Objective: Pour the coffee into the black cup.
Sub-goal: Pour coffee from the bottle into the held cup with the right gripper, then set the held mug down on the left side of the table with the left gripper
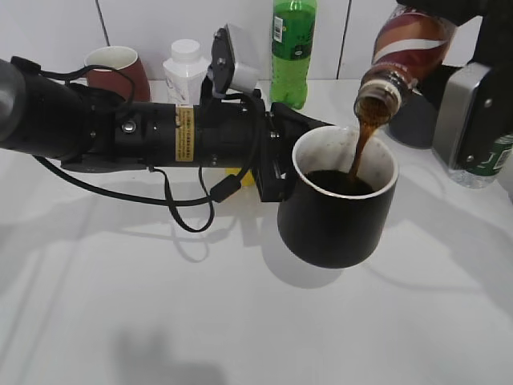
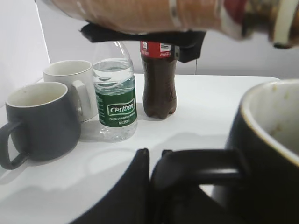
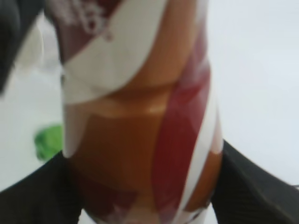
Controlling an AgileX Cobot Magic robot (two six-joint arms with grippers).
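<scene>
The right gripper (image 3: 140, 205) holds the tipped coffee bottle (image 1: 405, 52). The left gripper (image 2: 149, 172) pinches the black cup (image 1: 341, 204) handle. It should keep tipping slowly so nothing spills.

Left fingers (image 2: 154, 172) clamped, right fingers (image 3: 243, 182) likewise

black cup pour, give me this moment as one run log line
phase: pouring | left end effector: shut on black cup handle | right end effector: shut on coffee bottle, tilted | stream entering cup

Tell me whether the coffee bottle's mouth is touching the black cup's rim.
Apart. The exterior view shows the coffee bottle tilted above the black cup, clear space between mouth and rim, only the coffee stream bridging them.
</scene>
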